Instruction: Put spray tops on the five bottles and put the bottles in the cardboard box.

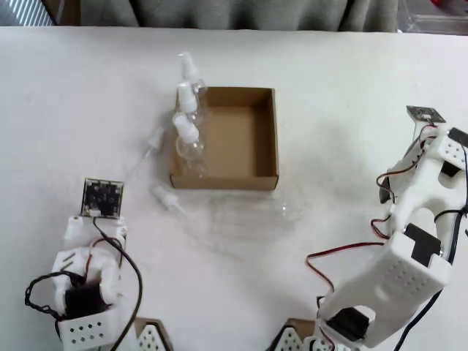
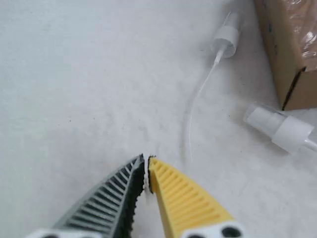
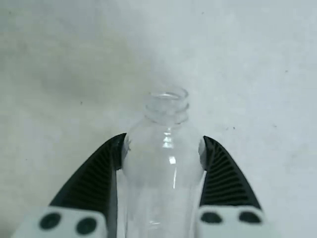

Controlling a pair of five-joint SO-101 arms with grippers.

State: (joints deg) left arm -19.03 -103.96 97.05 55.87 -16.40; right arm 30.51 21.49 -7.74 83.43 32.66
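Right wrist view, right end effector (image 3: pixel 164 144) gripping bottle (image 3: pixel 166 168), left end effector (image 2: pixel 146 162) seemingly together.

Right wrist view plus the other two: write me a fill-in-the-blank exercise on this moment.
1. The right gripper is shut on a clear ____ with an open neck.
2. The left gripper is ____ and holds nothing.
3. On the table beside the cardboard box lie ____ loose spray tops.
Missing words: bottle; shut; two.

Likely robotics lab: plain white table (image 1: pixel 58 88), two bare-wired printed arms (image 1: pixel 398 281), grey curtain (image 1: pixel 241 13) behind.
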